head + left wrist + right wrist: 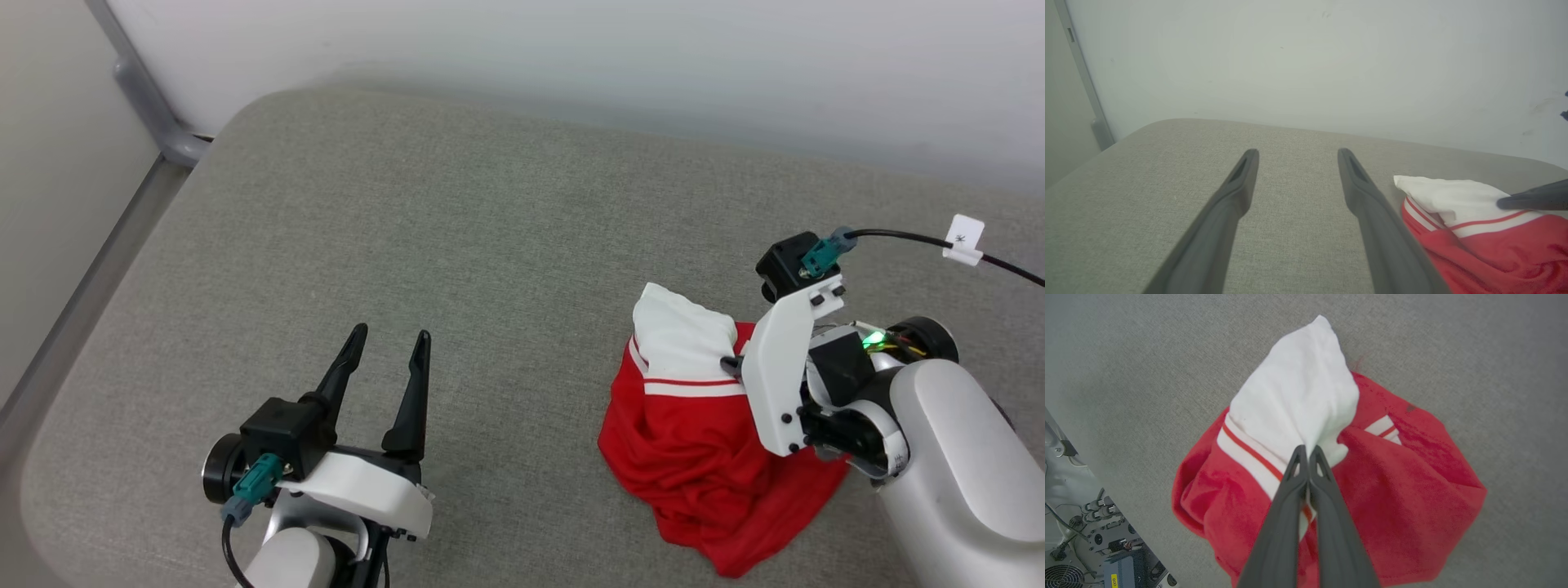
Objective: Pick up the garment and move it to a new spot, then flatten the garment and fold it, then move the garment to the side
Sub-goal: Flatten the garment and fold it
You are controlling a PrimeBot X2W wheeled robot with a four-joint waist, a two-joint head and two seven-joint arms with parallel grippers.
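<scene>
One garment, left tool, right tool

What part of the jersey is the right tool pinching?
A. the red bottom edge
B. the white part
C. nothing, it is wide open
B: the right tool is shut on the jersey, its two fingers pressed together on a fold of the white part.
</scene>
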